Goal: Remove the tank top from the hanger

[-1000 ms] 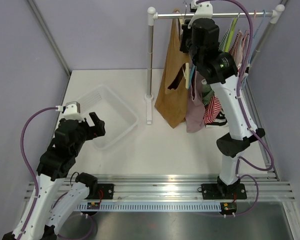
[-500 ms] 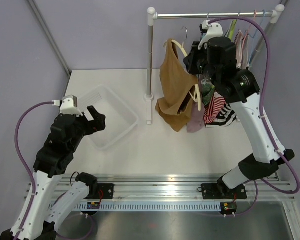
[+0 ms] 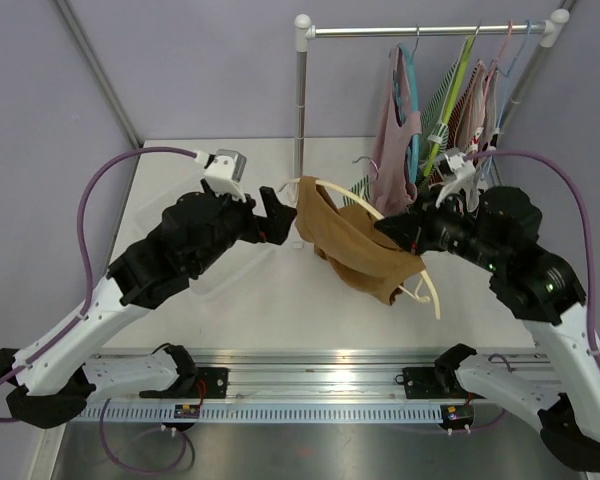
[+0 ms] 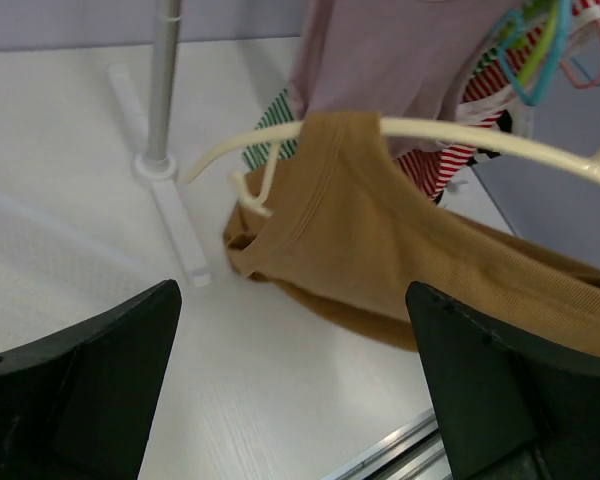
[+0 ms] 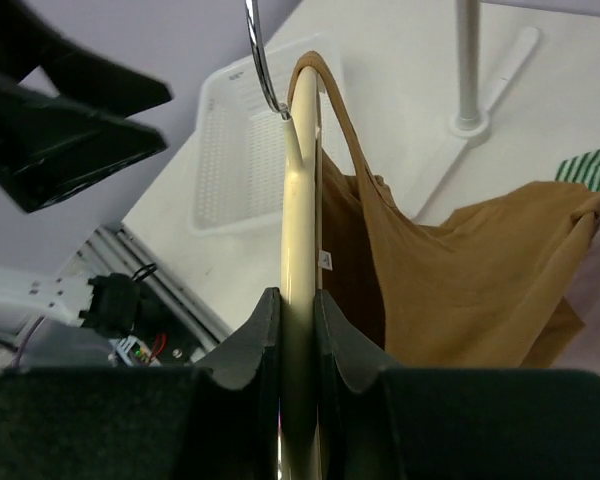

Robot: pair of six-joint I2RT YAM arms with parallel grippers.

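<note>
**Top, left-wrist and right-wrist views: garment presented for stripping.** The right gripper point(image 5: 298, 300) is clenched on the bar of the cream plastic hanger point(image 3: 423, 289) and holds it tilted above the middle of the white worktop point(image 3: 280, 310), towards the far edge. The tan fabric tank top point(image 3: 355, 245) hangs from that hanger; one shoulder strap point(image 4: 330, 160) loops over the hanger arm that points to the left gripper point(image 3: 277, 215), and the body sags in folds beneath. The left gripper is released, jaws wide apart, just beside that arm and touching nothing. The silver metal clothes rack point(image 3: 302, 120) stands at the far right corner with other garments. The white perforated plastic basket point(image 5: 230, 150) lies towards the left edge.

Handling, as a judgement: the garment is light, soft and limp, so it will stretch and drape, not slide as a whole. The hold is best taken on the strap or its ribbed edge at the near arm. The strap may snag on the arm's tip.
</note>
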